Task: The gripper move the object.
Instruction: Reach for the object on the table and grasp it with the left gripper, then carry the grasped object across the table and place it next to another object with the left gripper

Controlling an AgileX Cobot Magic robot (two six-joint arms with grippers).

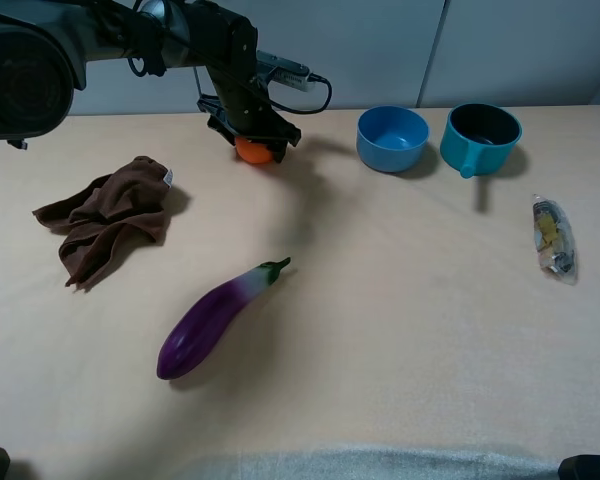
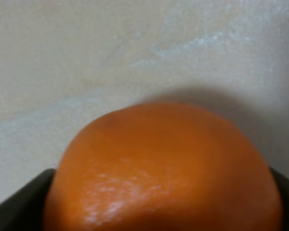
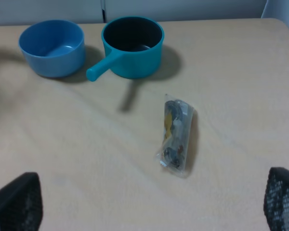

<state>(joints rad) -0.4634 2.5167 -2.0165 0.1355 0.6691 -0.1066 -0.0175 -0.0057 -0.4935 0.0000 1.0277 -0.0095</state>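
Asking: How is the object (image 2: 164,168) rendered?

Answering: A round, bright orange fruit with finely pitted, glossy skin is shown. It is held at the far side of the table (image 1: 410,300), left of centre. It is clamped by the left gripper (image 1: 252,138), whose black fingers (image 2: 19,204) are pressed against its two sides.

Asking: What surface and surroundings are depicted?

Answering: A pale beige tabletop is backed by grey wall panels (image 1: 380,50). A crumpled brown cloth (image 1: 110,215) is laid at the left and a purple eggplant (image 1: 220,315) near the middle. A blue bowl (image 1: 392,138) and a teal pot (image 1: 480,135) are set just beside each other at the far edge. A clear wrapped packet (image 1: 554,235) is placed at the right. The right gripper (image 3: 149,204) is held with its fingers wide apart, empty, above the table near the packet.

Asking: What is obscured?

Answering: The fruit's top is covered by the gripper in the high view, and its lower part is cut off in the left wrist view. Whether it is resting on the table or raised cannot be told. Only the tips of the right fingers are seen. The packet's contents cannot be made out.
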